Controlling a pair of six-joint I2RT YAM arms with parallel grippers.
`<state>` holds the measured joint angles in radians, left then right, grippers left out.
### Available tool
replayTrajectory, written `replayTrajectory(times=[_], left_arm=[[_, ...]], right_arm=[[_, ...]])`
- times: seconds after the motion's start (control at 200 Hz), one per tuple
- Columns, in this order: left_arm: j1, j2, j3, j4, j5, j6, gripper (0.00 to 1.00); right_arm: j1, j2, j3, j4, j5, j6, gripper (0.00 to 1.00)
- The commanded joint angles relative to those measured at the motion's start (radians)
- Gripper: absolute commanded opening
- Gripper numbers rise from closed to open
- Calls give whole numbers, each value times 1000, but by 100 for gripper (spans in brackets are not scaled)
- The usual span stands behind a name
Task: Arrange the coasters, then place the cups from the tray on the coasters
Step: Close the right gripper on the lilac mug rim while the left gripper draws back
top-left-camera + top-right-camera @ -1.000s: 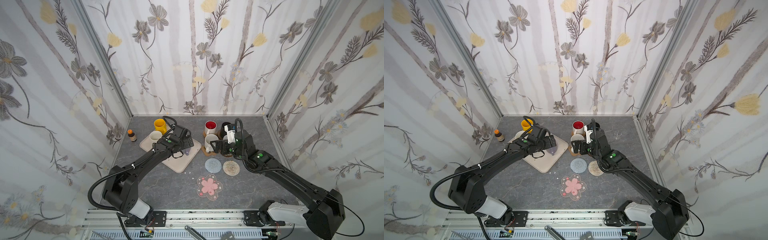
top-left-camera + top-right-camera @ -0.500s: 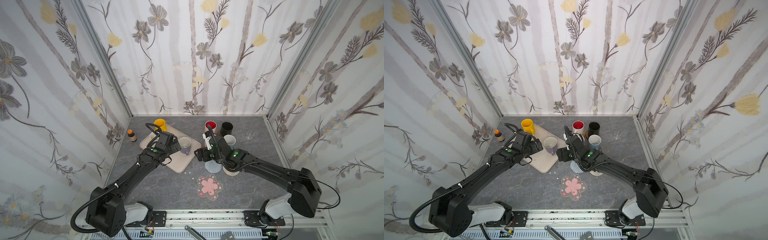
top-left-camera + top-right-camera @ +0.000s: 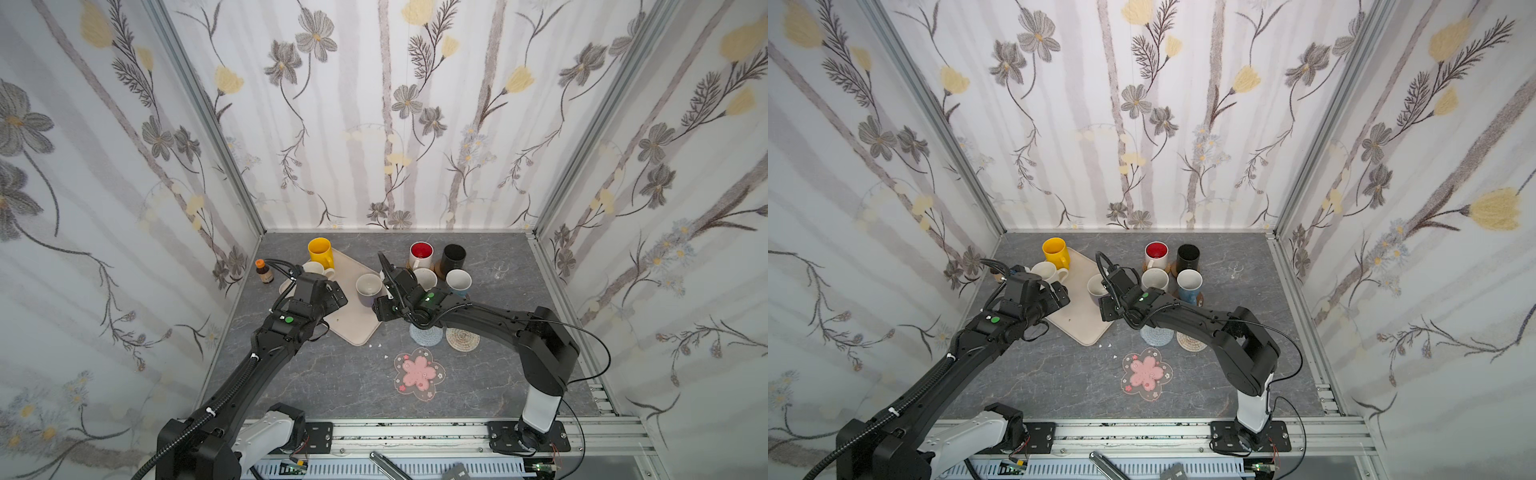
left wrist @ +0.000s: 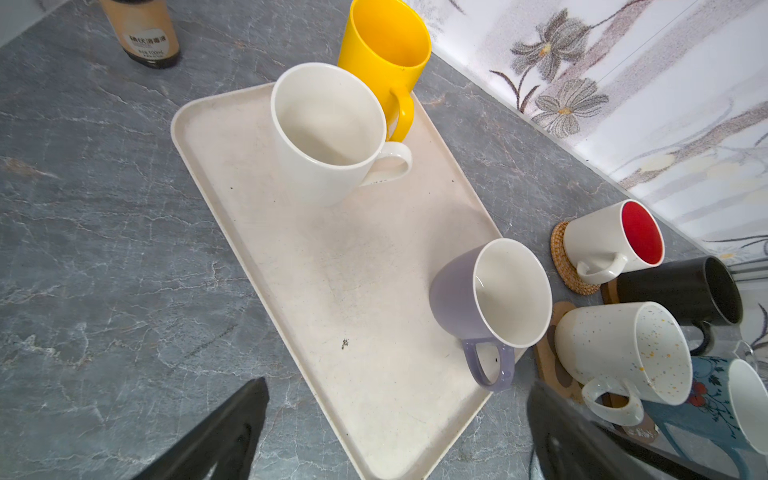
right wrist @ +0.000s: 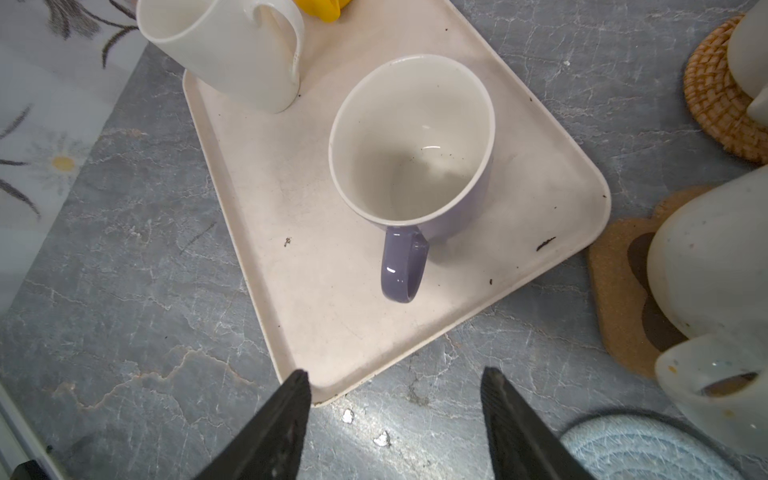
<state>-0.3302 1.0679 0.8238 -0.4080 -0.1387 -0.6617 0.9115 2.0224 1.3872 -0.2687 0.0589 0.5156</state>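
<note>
**Both end effectors spread; lavender cup (image 3: 368, 286) on tray (image 3: 353, 328)**

The left end effector (image 4: 399, 384) hangs spread and empty above the tray, near the yellow cup (image 3: 320, 251) and cream cup (image 3: 313, 269). The right end effector (image 5: 395, 374), spread too, faces the lavender cup's handle, apart from it. Further right, four cups (image 3: 424, 277) stand on coasters (image 4: 559, 257).

Lavender-grey cup (image 5: 411, 145) upright on beige tray (image 5: 316, 291), handle toward the jaws. Jaws apart, nothing between, near tray's edge. On grey tabletop (image 5: 124, 332) beside: rattan coaster (image 5: 715, 108), paw-print coaster (image 5: 619, 282), knitted coaster (image 5: 640, 449).
</note>
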Motion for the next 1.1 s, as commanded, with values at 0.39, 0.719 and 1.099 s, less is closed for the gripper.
replayTrajectory(times=[0.39, 0.719, 1.099], left_arm=[[68, -39, -45, 14, 124, 26, 100], [69, -126, -67, 22, 91, 52, 100], [69, -151, -81, 37, 91, 65, 100]], right_arm=[[1, 209, 221, -78, 0, -2, 56], [-11, 272, 277, -99, 11, -3, 43], [-29, 360, 391, -152, 19, -19, 32]])
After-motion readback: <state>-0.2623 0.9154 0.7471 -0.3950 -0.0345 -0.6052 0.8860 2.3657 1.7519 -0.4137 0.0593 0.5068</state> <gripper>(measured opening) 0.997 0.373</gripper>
